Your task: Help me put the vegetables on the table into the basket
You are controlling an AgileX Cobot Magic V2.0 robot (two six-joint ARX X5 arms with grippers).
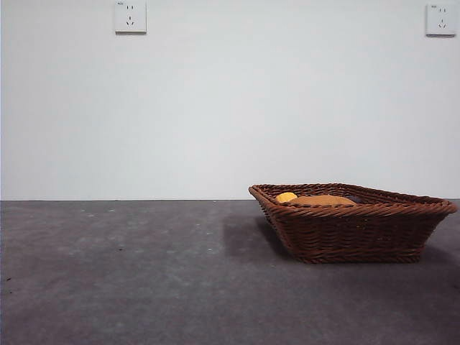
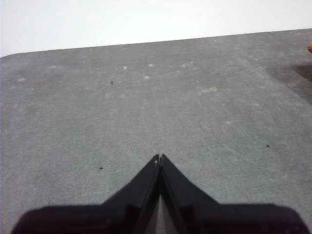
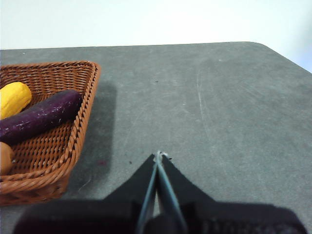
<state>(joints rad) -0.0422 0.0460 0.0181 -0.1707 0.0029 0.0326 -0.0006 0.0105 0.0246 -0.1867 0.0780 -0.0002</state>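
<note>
The reddish-brown wicker basket [image 1: 359, 230] stands on the dark grey table [image 1: 129, 273] at the right. Inside it lie the vegetables: a yellow lumpy one [image 1: 286, 197], a large orange-brown one [image 1: 322, 201] and, in the right wrist view, a long dark purple one [image 3: 39, 117] beside the yellow one [image 3: 13, 98]. An edge of the orange-brown one [image 3: 5, 158] shows there too. My right gripper [image 3: 158, 157] is shut and empty over bare table beside the basket [image 3: 80, 122]. My left gripper [image 2: 159, 158] is shut and empty over bare table, away from the basket.
A white wall with two power sockets [image 1: 130, 16] [image 1: 440, 19] stands behind the table. The table's rounded far corner [image 3: 265, 46] shows in the right wrist view. Neither arm shows in the front view.
</note>
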